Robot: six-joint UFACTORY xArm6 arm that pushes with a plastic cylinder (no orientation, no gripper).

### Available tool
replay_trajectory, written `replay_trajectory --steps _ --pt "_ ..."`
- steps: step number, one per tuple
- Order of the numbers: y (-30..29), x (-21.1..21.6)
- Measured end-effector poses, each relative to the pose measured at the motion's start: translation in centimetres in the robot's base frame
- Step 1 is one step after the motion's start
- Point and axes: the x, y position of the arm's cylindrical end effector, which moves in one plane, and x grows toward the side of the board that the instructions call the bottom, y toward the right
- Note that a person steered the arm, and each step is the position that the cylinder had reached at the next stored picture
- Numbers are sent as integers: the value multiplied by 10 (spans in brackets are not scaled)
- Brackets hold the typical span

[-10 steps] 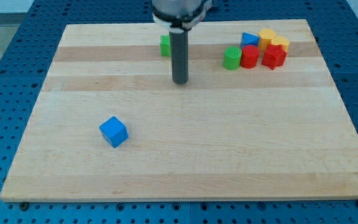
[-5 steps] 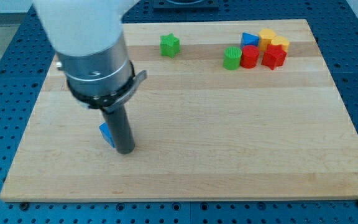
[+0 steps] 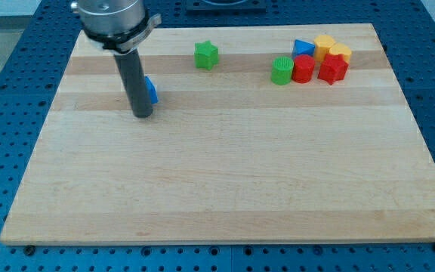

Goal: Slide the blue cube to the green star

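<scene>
The blue cube (image 3: pixel 151 90) lies in the board's upper left part, mostly hidden behind my rod; only its right edge shows. My tip (image 3: pixel 142 115) rests on the board just below and left of the cube, touching or nearly touching it. The green star (image 3: pixel 206 54) sits near the view's top edge, up and to the right of the cube, apart from it.
A cluster stands at the view's top right: a green cylinder (image 3: pixel 282 70), a red cylinder (image 3: pixel 303 69), a red star-like block (image 3: pixel 332 68), a blue triangle (image 3: pixel 303 47) and two yellow blocks (image 3: pixel 331 48). The wooden board (image 3: pixel 232 174) lies on a blue perforated table.
The blue cube has gone from the lower left up toward the view's top, closer to the green star. My rod moved up with it and is now at the cube's lower left.
</scene>
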Motion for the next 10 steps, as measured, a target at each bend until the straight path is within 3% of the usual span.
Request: replay_trajectory --steps 1,2,4,5,6,7,9,10 --pt "-68 -15" --pt "-21 -47" --pt "-2 2" --pt "40 -19" --pt "26 -75" --pt "30 -86" --pt "50 -48" --pt "86 -60"
